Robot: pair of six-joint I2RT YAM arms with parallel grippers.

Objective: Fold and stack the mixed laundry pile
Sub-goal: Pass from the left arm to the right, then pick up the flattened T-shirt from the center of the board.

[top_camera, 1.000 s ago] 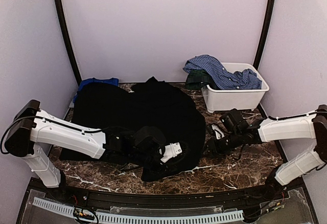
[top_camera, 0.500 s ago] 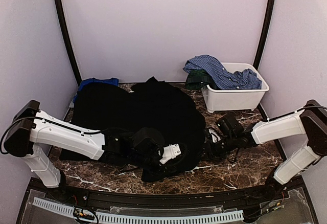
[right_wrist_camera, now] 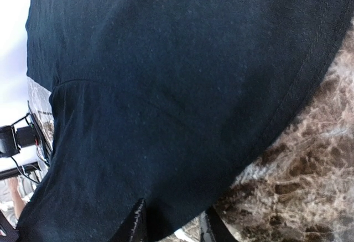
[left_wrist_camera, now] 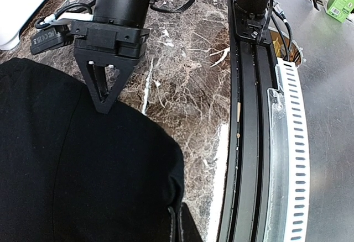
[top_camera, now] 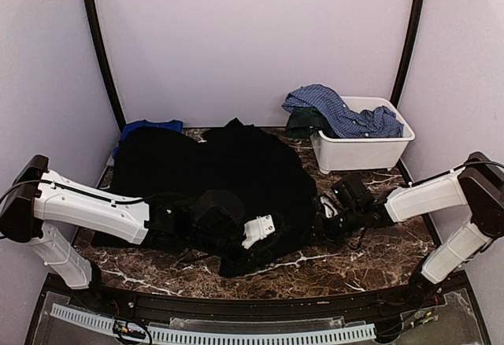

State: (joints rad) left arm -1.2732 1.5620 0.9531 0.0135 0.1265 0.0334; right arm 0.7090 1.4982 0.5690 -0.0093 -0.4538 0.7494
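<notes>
The large black garment lies spread over the middle of the table. My left gripper sits at its near right edge. In the left wrist view its fingers are pressed together on a bunched fold of the black cloth. My right gripper is at the garment's right hem, and the left wrist view shows it tip-down on that edge. In the right wrist view its jaws stand open astride the hem. The blue checked shirt and the dark plaid one hang over the bin. The royal-blue tee lies back left. The red-orange piece is out of view.
The white plastic bin stands at the back right, close behind the right arm. The table's black front rail runs just beside the left gripper. Bare marble shows at the front right.
My right gripper has slid left onto the garment's right hem. My left arm has drawn back a little to the left with the fold of black cloth.
</notes>
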